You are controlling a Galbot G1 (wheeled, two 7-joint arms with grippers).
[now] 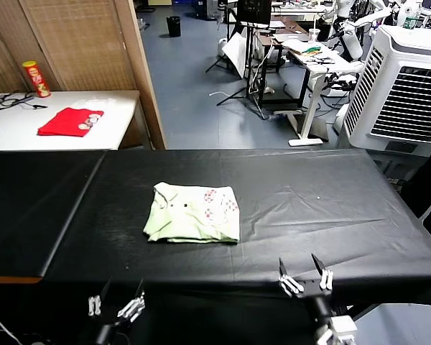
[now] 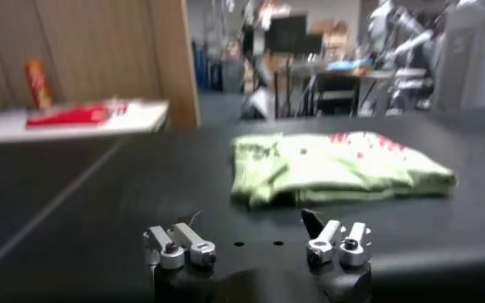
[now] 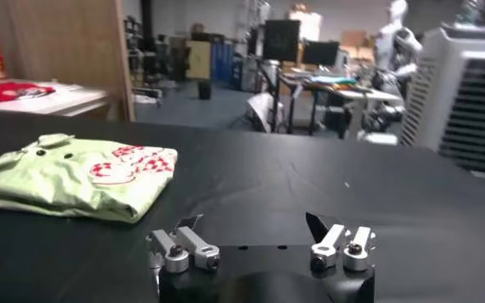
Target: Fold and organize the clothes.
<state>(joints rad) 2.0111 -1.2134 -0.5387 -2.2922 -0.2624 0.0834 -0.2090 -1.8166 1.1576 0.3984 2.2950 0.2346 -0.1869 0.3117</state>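
spanning nearly the whole head view, a long table under a black cloth carries the work. behind it to the left stands a white side table with a small red garment and a red-and-yellow snack can. the pale green t-shirt lies folded into a compact rectangle near the middle of the black cloth, its reddish dotted print facing up. the left gripper and right gripper hang at the near edge, both spread wide, holding nothing, well apart from the shirt.
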